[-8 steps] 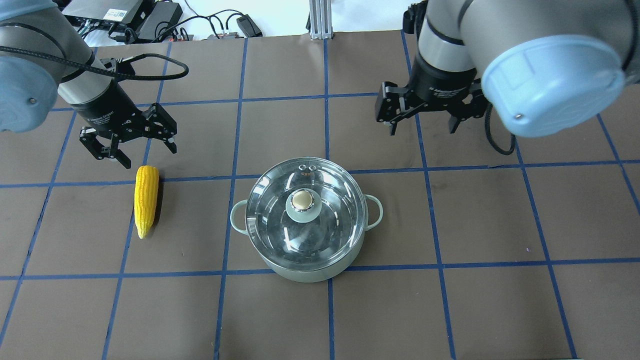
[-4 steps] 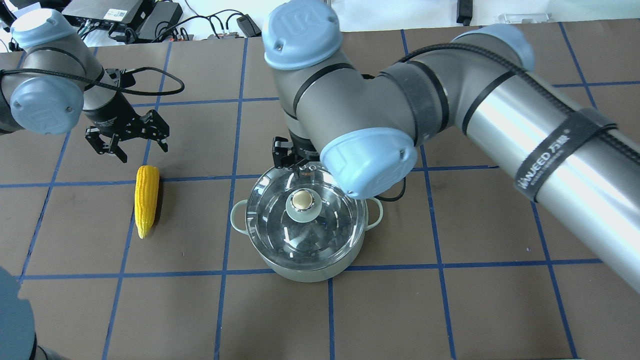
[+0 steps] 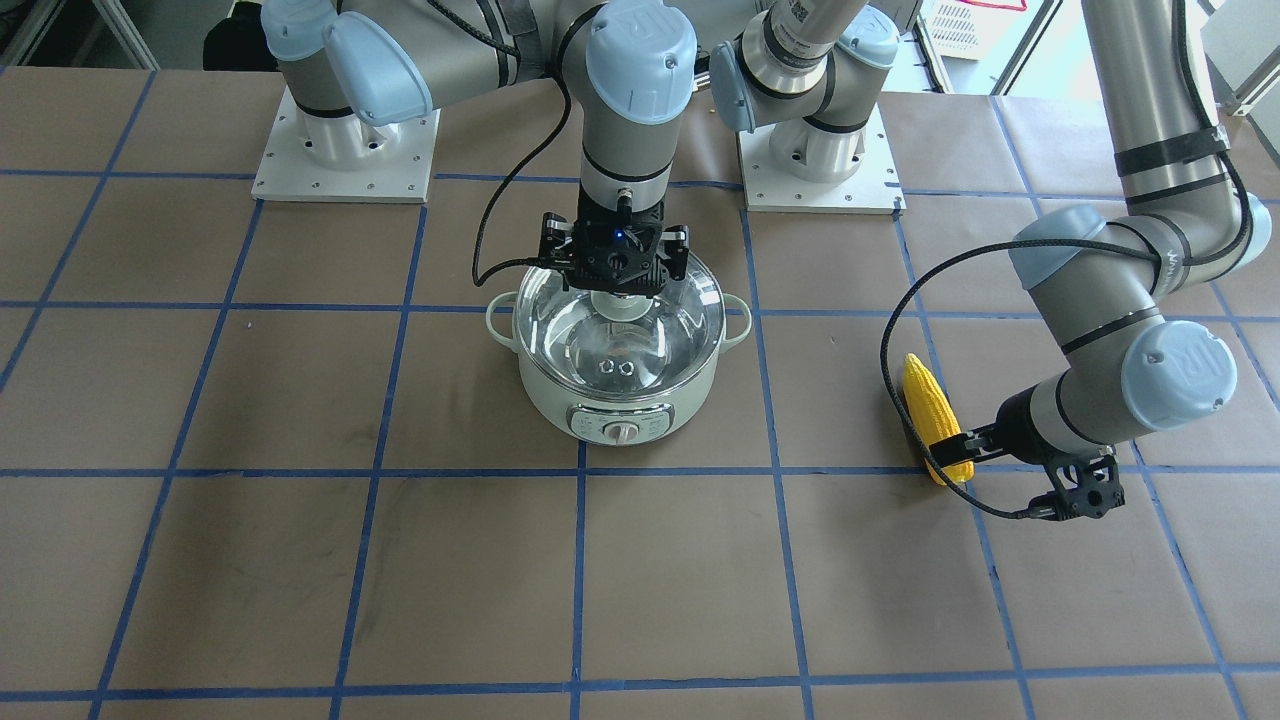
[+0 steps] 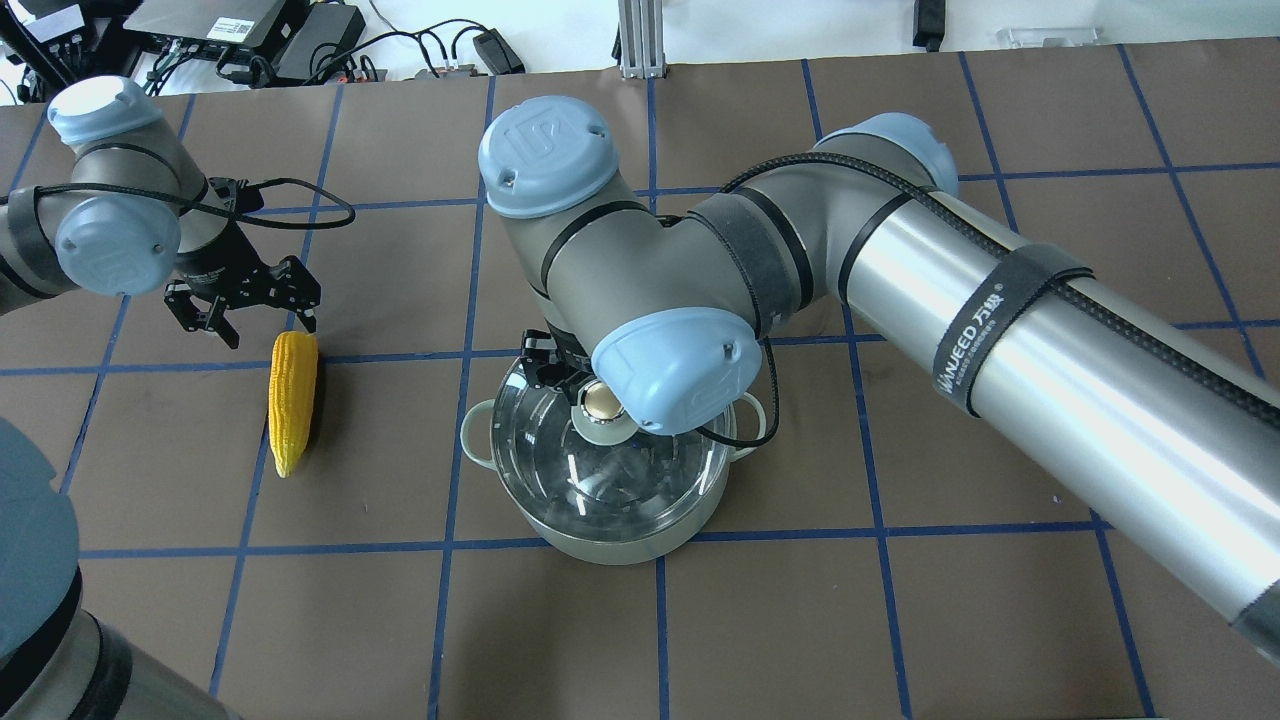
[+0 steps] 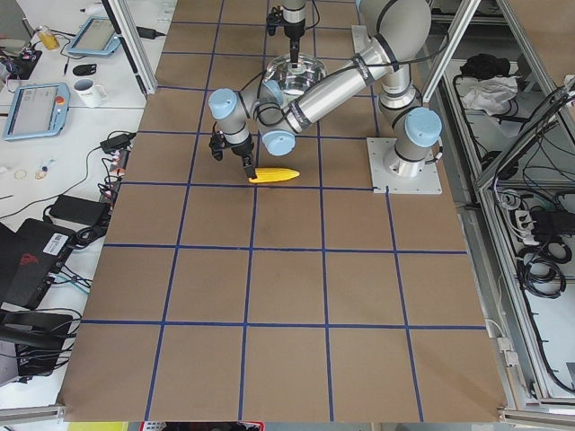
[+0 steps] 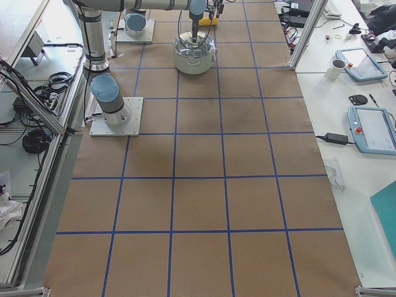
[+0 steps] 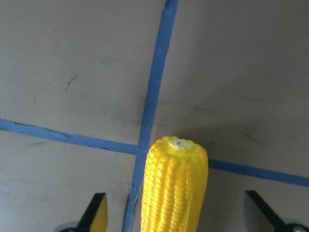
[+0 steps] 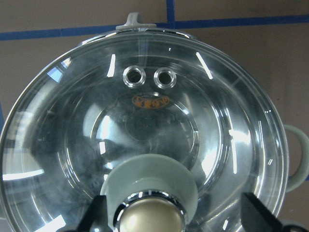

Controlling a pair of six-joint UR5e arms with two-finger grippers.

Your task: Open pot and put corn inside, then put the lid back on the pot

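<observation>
The pale green pot [image 4: 600, 540] stands mid-table with the glass lid [image 4: 555, 470] on it; its control panel [image 3: 617, 422] faces away from me. My right gripper [image 3: 615, 268] is open right over the lid's gold-capped knob [image 8: 149, 193], with one finger on each side of it. The yellow corn [image 4: 292, 400] lies flat on the table to the pot's left. My left gripper [image 4: 243, 315] is open and low over the corn's blunt end [image 7: 176, 159], fingers straddling it without touching.
The right arm's elbow and forearm [image 4: 1000, 330] stretch across the table's right half and hide part of the pot. Cables and electronics [image 4: 250, 30] lie beyond the far edge. The arm base plates [image 3: 345, 150] sit at the robot's side.
The right arm swung in from the far right and its gripper now sits centred over the lid knob. The left gripper moved closer to the corn's blunt end.
</observation>
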